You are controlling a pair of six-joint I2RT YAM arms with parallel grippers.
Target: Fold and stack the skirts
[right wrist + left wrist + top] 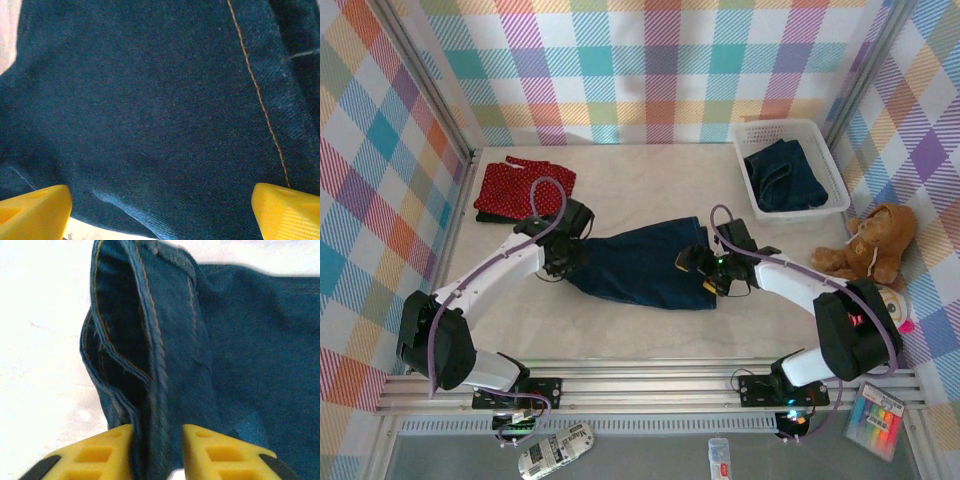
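Pale table (650,180), plaid walls (650,60), my left fingers (107,452) pinching a fold of the denim skirt (645,262), my right fingers (35,207) wide over it.

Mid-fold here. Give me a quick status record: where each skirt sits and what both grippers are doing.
denim skirt: lying between the two arms, left end lifted
left gripper: at the skirt's left end, waistband fold between its fingers; clamped or loose, cannot tell
right gripper: over the skirt's right end, jaws wide apart, holding nothing
red dotted skirt: folded, back left
basket: back right, another denim garment inside
teddy bear: far right, outside the basket
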